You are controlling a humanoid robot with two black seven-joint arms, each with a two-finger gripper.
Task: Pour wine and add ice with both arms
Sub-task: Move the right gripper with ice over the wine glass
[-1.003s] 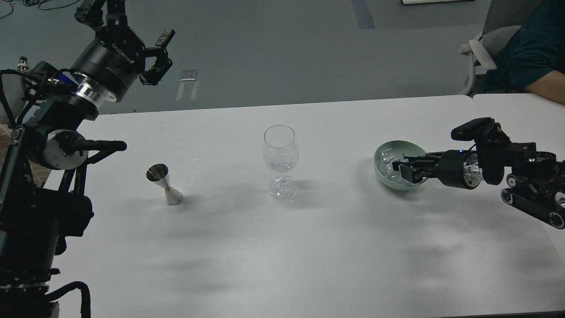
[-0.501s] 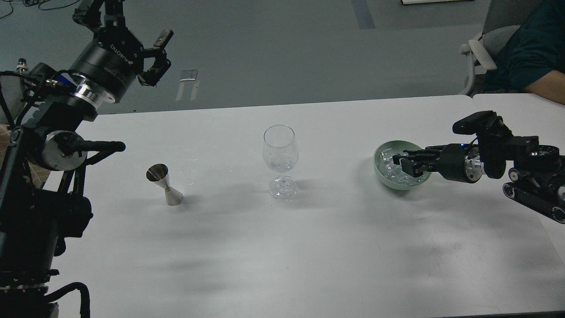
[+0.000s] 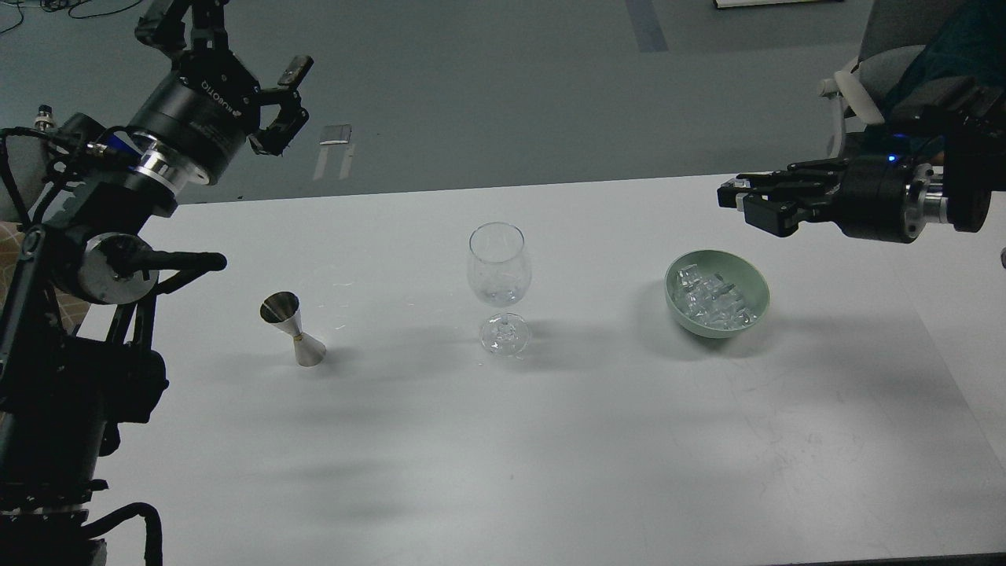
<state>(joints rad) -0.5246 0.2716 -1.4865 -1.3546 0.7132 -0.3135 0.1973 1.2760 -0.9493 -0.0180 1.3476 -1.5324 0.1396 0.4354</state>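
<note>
A white worktop stood on a grey floor. The ice lay in a green bowl at the right, with a wine glass mid-worktop and a steel measuring cup further left. The left gripper hung spread and empty at far left; the right gripper was nearly closed.

The wine glass is clear, shiny glass, and the ice looks see-through and glassy too. The little measuring cup is shiny silver metal, and the bowl is smooth and pale green with a soft, dull look. The table is white, smooth and not shiny.
</note>
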